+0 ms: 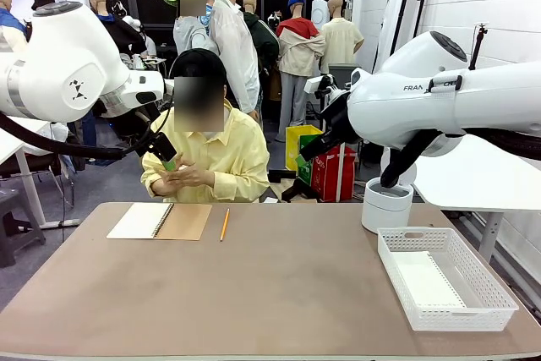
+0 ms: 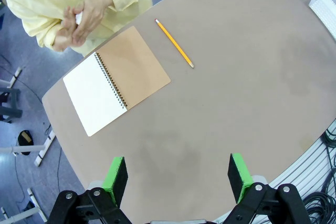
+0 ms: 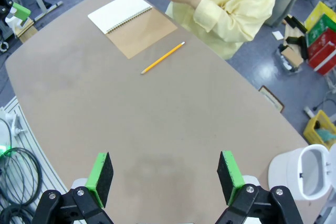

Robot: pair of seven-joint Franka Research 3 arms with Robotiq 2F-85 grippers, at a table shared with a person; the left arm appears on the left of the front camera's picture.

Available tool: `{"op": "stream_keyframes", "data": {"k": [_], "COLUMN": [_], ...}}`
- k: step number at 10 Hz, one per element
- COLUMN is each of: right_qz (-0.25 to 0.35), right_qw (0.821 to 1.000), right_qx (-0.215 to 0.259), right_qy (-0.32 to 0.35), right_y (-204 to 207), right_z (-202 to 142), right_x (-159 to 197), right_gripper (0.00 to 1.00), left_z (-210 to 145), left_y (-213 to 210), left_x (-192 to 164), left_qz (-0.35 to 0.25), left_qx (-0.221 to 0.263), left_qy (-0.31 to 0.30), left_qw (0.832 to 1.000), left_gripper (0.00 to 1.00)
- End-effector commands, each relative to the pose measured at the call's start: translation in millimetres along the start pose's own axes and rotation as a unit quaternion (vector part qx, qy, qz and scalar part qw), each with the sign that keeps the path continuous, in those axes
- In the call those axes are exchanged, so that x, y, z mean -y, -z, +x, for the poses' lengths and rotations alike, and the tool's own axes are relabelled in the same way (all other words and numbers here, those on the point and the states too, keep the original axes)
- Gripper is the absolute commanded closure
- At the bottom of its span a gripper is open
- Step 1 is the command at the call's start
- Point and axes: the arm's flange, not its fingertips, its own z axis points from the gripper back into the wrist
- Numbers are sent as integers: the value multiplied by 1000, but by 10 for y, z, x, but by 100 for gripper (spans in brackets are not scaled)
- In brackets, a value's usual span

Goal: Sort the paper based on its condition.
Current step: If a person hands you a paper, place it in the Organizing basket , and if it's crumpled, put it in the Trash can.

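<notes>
A white sheet of paper [image 1: 427, 281] lies flat in the white basket [image 1: 456, 317] at the table's right. The person at the far side has both hands [image 1: 182, 177] together at the chest, with something small and white [image 2: 79, 18] between them. My left gripper [image 1: 165, 151] hangs high over the table's far left, in front of the person. In its wrist view the left gripper [image 2: 178, 169] is open with nothing between its green pads. My right gripper [image 1: 311, 150] is raised over the far right, and in its own view the right gripper [image 3: 164, 169] is open and holds nothing.
An open spiral notebook [image 1: 161, 221] with a tan cover lies at the far left, a yellow pencil [image 1: 224, 224] beside it. A white round bin [image 1: 387, 205] stands behind the basket. Bare brown table [image 1: 270, 293] spreads across the middle and front.
</notes>
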Motion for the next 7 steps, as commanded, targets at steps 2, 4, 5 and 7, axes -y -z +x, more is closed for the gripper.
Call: {"op": "stream_keyframes", "data": {"k": [2, 4, 5, 7], "right_qz": [-4, -4, -4, -4], "right_qw": [1000, 1000, 1000, 1000], "right_qx": [1, 1, 1, 1], "right_qy": [2, 2, 2, 2], "right_y": [-8, -8, -8, -8], "right_z": [15, 15, 15, 15], "right_x": [-9, -9, -9, -9], "right_gripper": [0, 0, 0, 0], "left_z": [1, 1, 1, 1], "left_y": [-10, -10, -10, -10], "left_x": [-14, -14, -14, -14], "left_qz": [0, 0, 0, 0], "left_qx": [1, 1, 1, 1], "left_qy": [1, 1, 1, 1], "left_qw": [1000, 1000, 1000, 1000], "left_gripper": [0, 0, 0, 0]}}
